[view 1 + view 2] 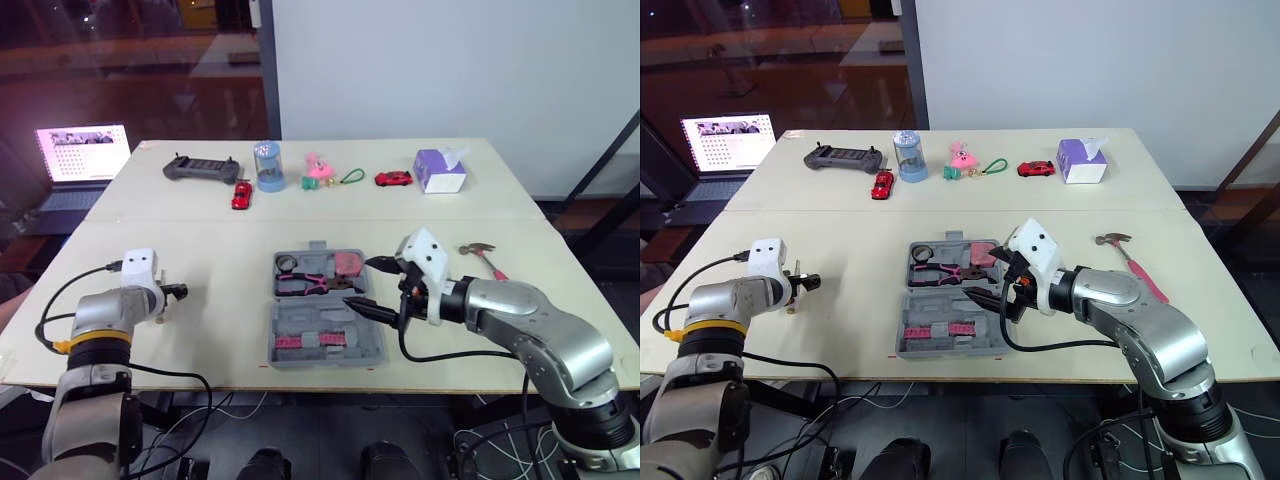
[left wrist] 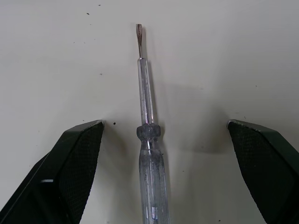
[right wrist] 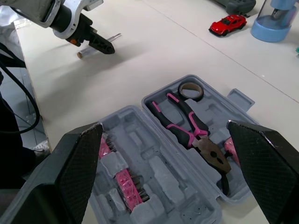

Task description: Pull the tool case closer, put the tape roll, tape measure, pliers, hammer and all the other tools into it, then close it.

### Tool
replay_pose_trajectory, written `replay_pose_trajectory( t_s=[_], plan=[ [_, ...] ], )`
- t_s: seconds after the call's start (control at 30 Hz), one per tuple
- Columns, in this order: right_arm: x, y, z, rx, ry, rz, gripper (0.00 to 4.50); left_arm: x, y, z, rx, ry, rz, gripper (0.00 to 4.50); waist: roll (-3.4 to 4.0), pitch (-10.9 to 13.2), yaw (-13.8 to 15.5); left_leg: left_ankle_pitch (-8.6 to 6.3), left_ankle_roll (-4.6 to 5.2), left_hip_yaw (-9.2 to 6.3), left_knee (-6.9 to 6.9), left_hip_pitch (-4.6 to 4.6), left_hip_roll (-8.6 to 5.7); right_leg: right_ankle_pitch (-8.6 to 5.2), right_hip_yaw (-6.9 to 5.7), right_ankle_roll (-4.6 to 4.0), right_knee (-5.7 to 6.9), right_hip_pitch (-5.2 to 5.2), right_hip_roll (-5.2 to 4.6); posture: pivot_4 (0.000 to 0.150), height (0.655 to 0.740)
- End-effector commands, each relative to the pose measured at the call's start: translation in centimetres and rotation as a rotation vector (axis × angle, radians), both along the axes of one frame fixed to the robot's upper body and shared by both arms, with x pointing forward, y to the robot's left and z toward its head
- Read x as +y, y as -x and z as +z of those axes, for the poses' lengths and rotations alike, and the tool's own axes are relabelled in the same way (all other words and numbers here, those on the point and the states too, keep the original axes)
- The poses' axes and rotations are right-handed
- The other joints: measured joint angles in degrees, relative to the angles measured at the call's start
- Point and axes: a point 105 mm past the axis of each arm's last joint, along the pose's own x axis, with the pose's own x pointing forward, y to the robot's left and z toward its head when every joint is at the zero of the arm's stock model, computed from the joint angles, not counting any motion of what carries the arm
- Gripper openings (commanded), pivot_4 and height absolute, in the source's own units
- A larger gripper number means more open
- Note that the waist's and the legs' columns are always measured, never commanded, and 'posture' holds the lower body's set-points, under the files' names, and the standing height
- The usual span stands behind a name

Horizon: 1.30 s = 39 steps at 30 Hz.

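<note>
Your tool case (image 1: 365,345) was lying open near the front edge of the table (image 1: 220,330). It's grey moulded plastic with shaped pockets in both halves. In the far half you had the tape roll (image 3: 190,90), a dark ring lying flat in its corner pocket. Right beside it were the pliers (image 3: 187,123), with pink-and-black rubbery grips and dull metal jaws. A pink blocky thing past the pliers' head looked like the tape measure (image 1: 347,262), but it was partly hidden so I wouldn't swear to it. The near half held pink bit holders (image 3: 126,191) with small metal bits slotted in rows.

The hammer (image 1: 485,256) was out on the bare table to the right of the case, steel claw head and pink handle.

Your right gripper (image 1: 358,282) hung over the case's right side with its fingers spread wide and nothing between them.

On the left, well apart from the case, your left gripper (image 2: 165,123) was down at the tabletop, also spread wide. The screwdriver (image 2: 148,140) lay flat between the textured black fingers, touching neither of them. It's got a clear plastic handle, a thin shaft and a flat tip.
</note>
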Motion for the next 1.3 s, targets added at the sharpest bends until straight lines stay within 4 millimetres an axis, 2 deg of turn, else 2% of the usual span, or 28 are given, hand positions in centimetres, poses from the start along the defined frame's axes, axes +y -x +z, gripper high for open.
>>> replay_pose_trajectory(
  t_s=[0.03, 0.3, 0.33, 0.53, 0.73, 0.83, 0.9, 1.03, 1.13, 1.3],
  plan=[
    [0.1, 0.0, 1.7, -0.070, -0.011, 0.007, 4.50, 0.2, 1.2, -2.1, 0.083, 0.012, 0.031, 3.68, 0.03, -0.02, -0.08, 0.00, 0.00, 0.01, 0.00, 0.01, 0.00, 0.00, 0.01, 0.00, 0.00, 0.00, 0.00, 0.150, 0.7400],
    [0.0, -0.4, 2.0, -0.081, -0.009, -0.005, 4.50, -0.1, 1.9, -2.8, 0.117, 0.033, 0.049, 0.18, 0.04, -0.02, -0.38, 0.00, 0.00, 0.12, -0.04, 0.05, 0.00, 0.00, 0.14, 0.00, 0.02, -0.04, 0.01, 0.150, 0.7400],
    [0.0, -0.4, 2.0, -0.082, -0.009, -0.007, 4.50, -0.1, 1.9, -2.8, 0.116, 0.032, 0.050, 0.03, 0.04, -0.02, -0.39, 0.00, 0.00, 0.14, -0.04, 0.05, 0.00, 0.00, 0.16, 0.00, 0.02, -0.05, 0.01, 0.150, 0.7400],
    [-0.1, -0.7, 2.1, -0.084, -0.010, -0.020, 4.50, -0.2, 1.6, -2.0, 0.074, -0.019, 0.023, 0.03, 0.04, -0.02, -0.43, -0.01, 0.01, 0.35, -0.06, 0.05, 0.00, 0.00, 0.38, 0.01, 0.02, -0.15, 0.01, 0.150, 0.7400],
    [-0.4, -0.7, 2.1, -0.087, -0.013, -0.054, 4.50, -1.5, 0.7, 1.8, -0.031, -0.196, -0.200, 0.03, 0.00, 0.00, -0.43, -0.01, 0.02, 0.55, -0.09, -0.03, 0.01, 0.01, 0.59, 0.01, 0.05, -0.37, 0.02, 0.150, 0.7400],
    [-1.2, -0.5, 1.9, -0.087, -0.006, -0.090, 4.50, -3.9, 0.6, 5.3, -0.088, -0.274, -0.437, 0.03, -0.17, 0.10, -0.40, -0.01, 0.02, 0.69, -0.09, -0.17, 0.03, 0.01, 0.74, 0.02, 0.15, -0.64, 0.04, 0.150, 0.7400],
    [-1.5, -0.4, 1.8, -0.087, -0.001, -0.107, 4.50, -5.2, 0.9, 6.4, -0.095, -0.302, -0.569, 0.03, -0.28, 0.17, -0.20, -0.01, 0.02, 0.72, -0.10, -0.21, 0.04, 0.01, 0.77, 0.01, 0.18, -0.71, 0.05, 0.150, 0.7400],
    [-2.2, -0.2, 1.5, -0.091, 0.012, -0.149, 4.50, -9.5, 1.7, 8.7, -0.067, -0.331, -0.957, 0.03, -0.27, 0.18, 0.10, -0.06, 0.10, 0.84, -0.11, -0.19, 0.04, 0.01, 0.85, 0.01, 0.14, -0.70, 0.05, 0.150, 0.7400],
    [-2.5, -0.1, 1.3, -0.099, 0.017, -0.174, 4.50, -12.4, 2.5, 9.6, -0.003, -0.237, -1.180, 0.03, -0.28, 0.18, 0.32, -0.09, 0.16, 0.88, -0.10, -0.19, 0.05, 0.01, 0.87, 0.02, 0.13, -0.69, 0.06, 0.150, 0.7400],
    [-2.5, 0.3, 0.6, -0.098, 0.027, -0.189, 4.50, -14.7, 2.7, 9.4, 0.146, -0.196, -1.402, 0.03, -0.26, 0.20, -0.26, -0.31, 0.55, 0.96, -0.08, -0.17, 0.10, 0.00, 0.91, 0.02, 0.14, -0.70, 0.15, 0.150, 0.7400]
  ],
)
